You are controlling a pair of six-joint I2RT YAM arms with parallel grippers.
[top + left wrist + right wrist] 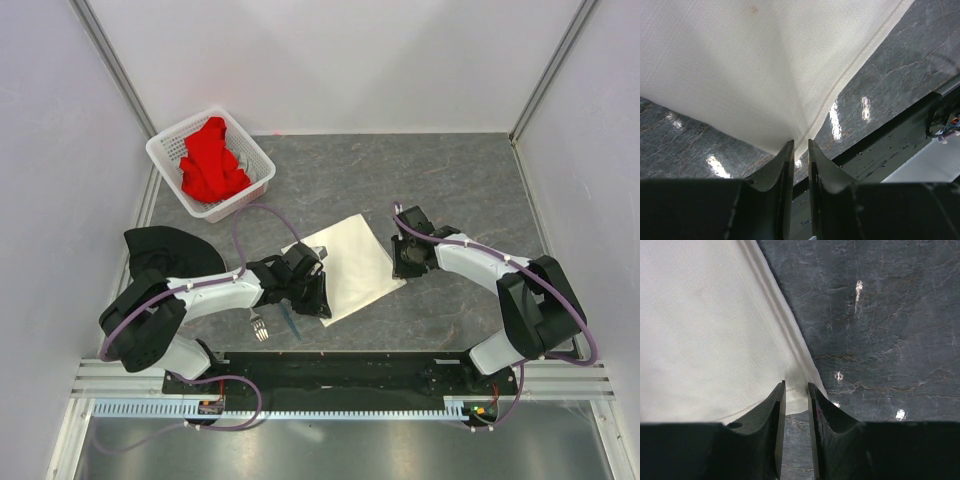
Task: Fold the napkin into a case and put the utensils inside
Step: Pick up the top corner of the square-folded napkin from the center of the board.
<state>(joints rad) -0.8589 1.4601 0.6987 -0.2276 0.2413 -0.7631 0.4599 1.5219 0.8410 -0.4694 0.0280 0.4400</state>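
- The cream-white napkin [352, 262] lies flat in the middle of the frame on the grey marble-look table [470, 190], turned like a diamond.
- The left gripper [318, 300] is at the lower left corner of the napkin. In the left wrist view its jaws are closed to a thin slit, and the corner of the cloth sits in this slit.
- The right gripper [405, 264] is at the right corner of the napkin. In the right wrist view its jaws are also almost together, with the hemmed edge of the cloth between them.
- The silver fork [258, 325] and the blue knife [291, 320] lie side by side on the table, below the left gripper and off the napkin.
- A white perforated basket [185, 125] in the upper left holds a red cloth [210, 165].
- A black cloth [160, 245] lies at the left edge, below the basket.
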